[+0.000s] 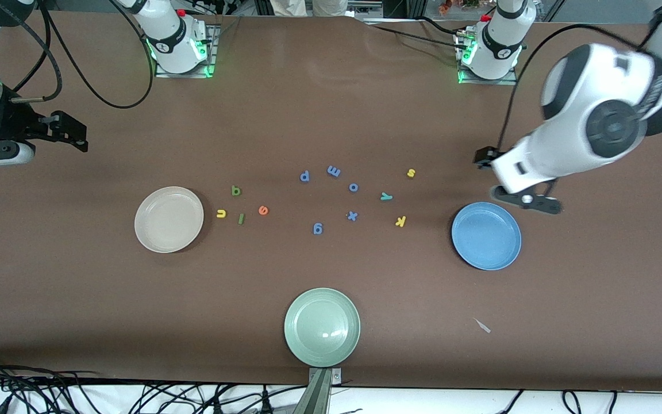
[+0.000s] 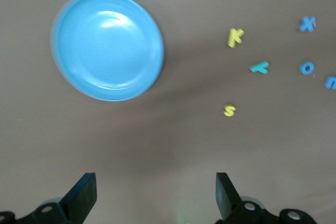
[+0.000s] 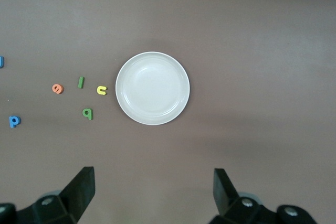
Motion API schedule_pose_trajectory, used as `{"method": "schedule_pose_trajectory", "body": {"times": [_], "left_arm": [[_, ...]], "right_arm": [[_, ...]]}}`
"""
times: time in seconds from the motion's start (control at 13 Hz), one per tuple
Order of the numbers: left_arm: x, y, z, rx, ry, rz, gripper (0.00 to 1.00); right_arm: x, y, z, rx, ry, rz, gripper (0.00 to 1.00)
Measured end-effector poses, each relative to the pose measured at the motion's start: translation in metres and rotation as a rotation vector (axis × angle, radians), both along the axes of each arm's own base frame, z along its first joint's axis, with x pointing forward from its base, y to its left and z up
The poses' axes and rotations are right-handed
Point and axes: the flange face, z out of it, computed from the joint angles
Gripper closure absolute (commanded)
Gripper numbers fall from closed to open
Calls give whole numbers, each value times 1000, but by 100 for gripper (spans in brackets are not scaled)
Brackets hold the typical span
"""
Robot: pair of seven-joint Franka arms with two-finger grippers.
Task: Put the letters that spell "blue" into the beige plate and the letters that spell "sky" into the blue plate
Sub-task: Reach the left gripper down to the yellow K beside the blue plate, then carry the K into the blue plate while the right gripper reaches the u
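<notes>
Front view, we list: beige plate (image 1: 168, 219) and blue plate (image 1: 485, 236), both empty; left hand (image 2: 153, 195) and right hand (image 3: 153, 192) spread wide, holding nothing.

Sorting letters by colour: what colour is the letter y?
Teal; the y shows best in the left wrist view.

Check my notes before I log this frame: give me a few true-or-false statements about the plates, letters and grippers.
1. The beige plate holds no letters. True.
2. The yellow u lies in the blue plate. False: it lies on the table beside the beige plate.
3. The left gripper is open with nothing between its fingers. True.
4. The right gripper is shut on the orange e. False: it is open, and the e lies on the table.
5. The yellow k lies nearer the front camera than the yellow s. True.
</notes>
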Motion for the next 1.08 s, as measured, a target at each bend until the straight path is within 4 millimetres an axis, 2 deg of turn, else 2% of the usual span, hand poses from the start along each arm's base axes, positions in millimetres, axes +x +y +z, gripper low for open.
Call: {"method": "schedule_pose_trajectory", "body": {"times": [0.08,0.23,0.39,0.62,0.77,0.93,1.08], "left_arm": [[2,-16,-19,-1,7,-18,0],[16,-34,-58,-23,-32,-32,0],[28,-46,-98,-42,-60,-36,0],[37,-60,-147,-67,-99,-43,0],[39,-67,-171,-77,-112,-48,0],[31,-88,-193,-88,-133,-62,0],[20,-108,-218,-92,-149,-57,0]], "right_arm": [[0,0,0,0,-1,0,0],[0,0,0,0,-4,1,0],[1,0,0,0,-4,0,0],[2,-1,-2,0,-4,-3,0],[2,-2,-2,0,-4,-4,0],[5,-3,-7,0,2,-6,0],[17,-2,-27,3,18,-5,0]]}}
